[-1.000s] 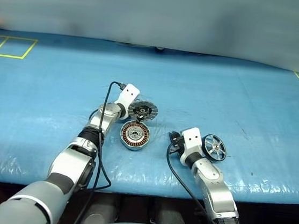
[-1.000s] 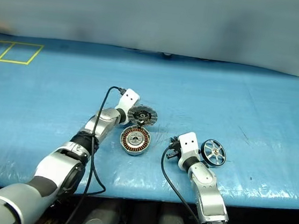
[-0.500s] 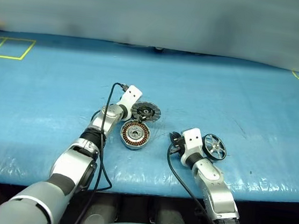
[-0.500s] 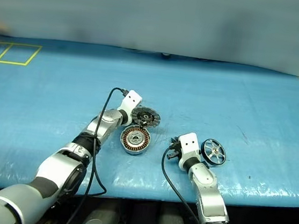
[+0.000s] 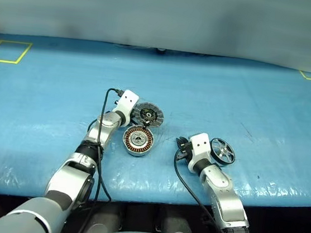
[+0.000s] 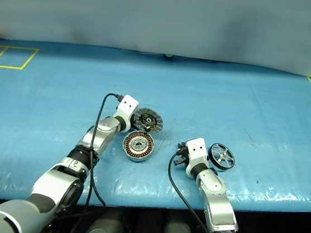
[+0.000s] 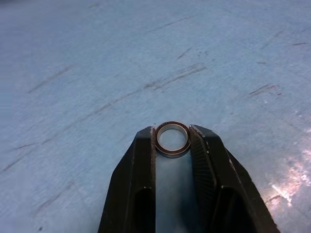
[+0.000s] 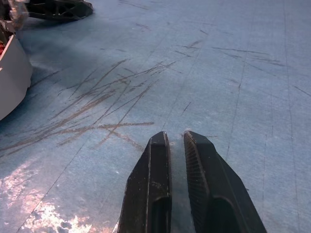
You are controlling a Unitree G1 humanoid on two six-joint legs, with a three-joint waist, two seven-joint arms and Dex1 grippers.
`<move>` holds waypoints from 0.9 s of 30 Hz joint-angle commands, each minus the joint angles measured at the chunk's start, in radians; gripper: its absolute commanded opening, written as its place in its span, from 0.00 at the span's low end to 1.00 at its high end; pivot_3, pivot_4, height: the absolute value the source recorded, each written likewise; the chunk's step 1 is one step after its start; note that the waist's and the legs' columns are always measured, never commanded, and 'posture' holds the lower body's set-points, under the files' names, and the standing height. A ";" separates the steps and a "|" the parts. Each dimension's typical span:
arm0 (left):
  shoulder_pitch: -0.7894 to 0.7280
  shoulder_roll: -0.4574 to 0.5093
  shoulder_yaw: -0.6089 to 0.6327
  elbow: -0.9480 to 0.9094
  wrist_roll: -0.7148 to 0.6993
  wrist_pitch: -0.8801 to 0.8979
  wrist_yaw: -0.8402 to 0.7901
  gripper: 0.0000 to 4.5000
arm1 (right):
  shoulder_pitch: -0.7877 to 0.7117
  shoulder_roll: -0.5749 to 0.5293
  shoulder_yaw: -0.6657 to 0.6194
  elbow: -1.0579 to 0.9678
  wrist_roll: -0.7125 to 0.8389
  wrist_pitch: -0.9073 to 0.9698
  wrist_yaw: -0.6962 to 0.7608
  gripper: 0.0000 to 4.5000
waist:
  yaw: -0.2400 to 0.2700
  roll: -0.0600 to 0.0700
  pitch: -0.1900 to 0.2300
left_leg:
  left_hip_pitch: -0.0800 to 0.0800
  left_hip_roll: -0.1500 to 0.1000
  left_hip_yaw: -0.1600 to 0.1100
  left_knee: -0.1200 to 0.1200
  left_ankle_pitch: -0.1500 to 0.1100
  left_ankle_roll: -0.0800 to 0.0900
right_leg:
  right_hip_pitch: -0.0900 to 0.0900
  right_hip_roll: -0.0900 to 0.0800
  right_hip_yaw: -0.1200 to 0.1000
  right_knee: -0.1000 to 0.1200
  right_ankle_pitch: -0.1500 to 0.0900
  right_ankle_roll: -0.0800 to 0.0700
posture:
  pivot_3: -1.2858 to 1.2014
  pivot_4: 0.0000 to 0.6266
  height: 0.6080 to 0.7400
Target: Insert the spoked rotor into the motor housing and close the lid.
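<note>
Table: you are working on one broad blue scratched plastic-covered table; all the parts lie near its front edge.
Motor housing: one short round silver-grey can with copper-coloured windings around a silver centre, resting open-face-up between your two arms. It looks like solid metal, so expect it to be heavy and stiff and to stay put; judged by that, it needs no lifting.
Lid: one round grey disc with radial segments and a dark hub, lying just behind the housing, touching or nearly touching it. Rigid, probably weighty; take it across the rim, since the flat face gives the fingers little to bite.
Spoked rotor: one small flat wheel with thick black rim, silver spokes and silver hub, lying just beside your right arm on its outer side. Stiff, smooth metal; grip it across the black rim or by one spoke, and keep it level for the drop into the housing.
Small ring: one tiny thin silver ring with a dark edge. Very light, slippery, easy to flick away.
Left gripper: jaws pinching the ring across its width, over bare table.
Right gripper: jaws nearly pressed together, holding nothing, low over the table.
</note>
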 commanded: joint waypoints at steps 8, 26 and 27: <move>0.194 0.122 0.048 -0.538 -0.074 0.094 -0.086 0.16 | 0.011 -0.014 -0.010 -0.025 0.014 0.006 0.022 0.13 | 0.005 0.000 0.000 | -0.002 0.000 0.000 0.000 -0.003 -0.005 | -0.002 -0.001 0.000 -0.001 0.000 -0.002 | 0.52 0.24 1.00; 0.390 0.361 0.023 -0.796 -0.358 0.047 -0.624 0.16 | 0.063 -0.055 0.020 -0.053 0.068 -0.198 0.176 0.13 | 0.005 0.001 0.002 | -0.002 0.001 0.000 -0.002 -0.004 -0.005 | -0.003 -0.002 -0.001 -0.001 -0.007 -0.012 | 0.52 0.24 1.00; 0.384 0.347 0.012 -0.798 -0.378 0.053 -0.643 0.16 | 0.065 -0.058 0.025 -0.059 0.085 -0.194 0.199 0.13 | 0.005 0.001 0.002 | -0.002 0.001 0.000 -0.002 -0.004 -0.005 | -0.003 -0.002 -0.001 -0.001 -0.007 -0.012 | 0.52 0.24 1.00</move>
